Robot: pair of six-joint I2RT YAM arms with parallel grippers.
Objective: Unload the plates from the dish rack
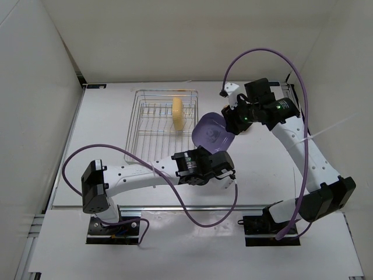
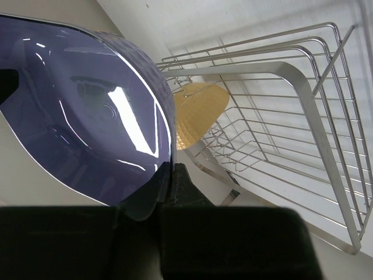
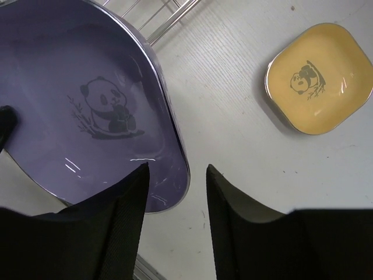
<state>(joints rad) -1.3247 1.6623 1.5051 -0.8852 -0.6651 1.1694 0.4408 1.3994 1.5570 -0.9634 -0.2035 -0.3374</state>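
A purple plate (image 1: 211, 135) with a panda print (image 3: 108, 111) hangs on edge above the table, right of the dish rack (image 1: 137, 125). My left gripper (image 2: 169, 170) is shut on its lower rim. My right gripper (image 3: 176, 168) is open at the plate's right edge (image 1: 230, 123), one finger over the inner face and the other outside the rim, with a gap on both sides. A yellow plate (image 1: 178, 114) stands upright among the rack's divider wires (image 2: 198, 114). A second yellow plate (image 3: 317, 79) lies flat on the table below the right wrist.
The wire rack (image 2: 315, 116) sits at the back middle of the white table. White walls close in the left, the back and the right. Purple cables loop over both arms.
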